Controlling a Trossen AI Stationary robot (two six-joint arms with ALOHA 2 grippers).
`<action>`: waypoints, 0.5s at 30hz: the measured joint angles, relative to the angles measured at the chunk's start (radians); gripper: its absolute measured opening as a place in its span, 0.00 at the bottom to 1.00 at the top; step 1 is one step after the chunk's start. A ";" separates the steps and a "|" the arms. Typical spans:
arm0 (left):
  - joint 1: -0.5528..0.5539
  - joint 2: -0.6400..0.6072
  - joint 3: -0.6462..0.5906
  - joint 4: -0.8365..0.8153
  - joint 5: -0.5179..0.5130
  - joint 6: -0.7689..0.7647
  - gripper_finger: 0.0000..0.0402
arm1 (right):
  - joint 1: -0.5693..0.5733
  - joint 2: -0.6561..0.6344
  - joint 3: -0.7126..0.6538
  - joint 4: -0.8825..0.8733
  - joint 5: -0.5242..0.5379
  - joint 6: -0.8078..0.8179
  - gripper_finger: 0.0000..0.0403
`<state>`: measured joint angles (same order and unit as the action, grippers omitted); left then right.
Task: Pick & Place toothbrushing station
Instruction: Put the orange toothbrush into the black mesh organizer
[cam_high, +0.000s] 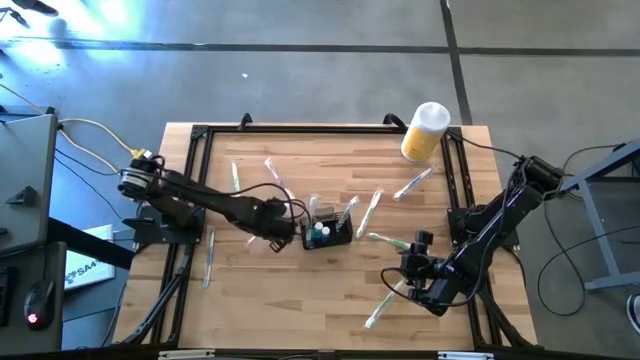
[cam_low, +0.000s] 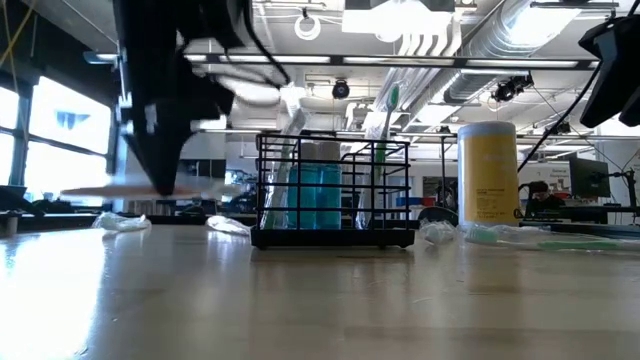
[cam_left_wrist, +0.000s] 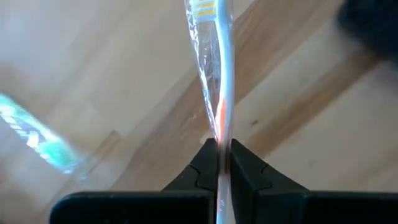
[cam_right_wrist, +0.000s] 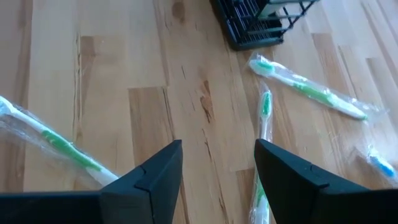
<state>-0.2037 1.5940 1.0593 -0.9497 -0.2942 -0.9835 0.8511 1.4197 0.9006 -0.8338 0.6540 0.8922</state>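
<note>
Left pincer (cam_left_wrist: 219, 152) clamps wrapped toothbrush (cam_left_wrist: 214, 68) | right pincer (cam_right_wrist: 217, 165) spread | caddy (cam_high: 329, 233) apparently untouched

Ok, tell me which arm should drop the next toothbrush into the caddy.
Left, probably. Its pincer is shut on a wrapped toothbrush right beside the caddy. The right pincer is open, empty and farther away.

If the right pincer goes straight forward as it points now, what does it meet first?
Probably the wrapped green toothbrush on the table ahead of the open right pincer; the caddy lies farther. Depth is unclear.
</note>
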 joint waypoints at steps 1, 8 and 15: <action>-0.019 -0.007 0.031 -0.051 -0.016 -0.014 0.02 | 0.000 0.000 0.000 0.005 0.004 -0.007 0.48; -0.205 -0.024 0.328 -0.417 -0.230 -0.172 0.01 | -0.008 0.000 0.000 0.048 0.072 -0.127 0.48; -0.449 -0.024 0.497 -0.400 -0.667 -0.132 0.01 | -0.009 0.000 0.009 0.100 0.370 -0.291 0.48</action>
<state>-0.6531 1.5696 1.5563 -1.3500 -0.9608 -1.1160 0.8425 1.4197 0.9097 -0.7338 1.0243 0.6009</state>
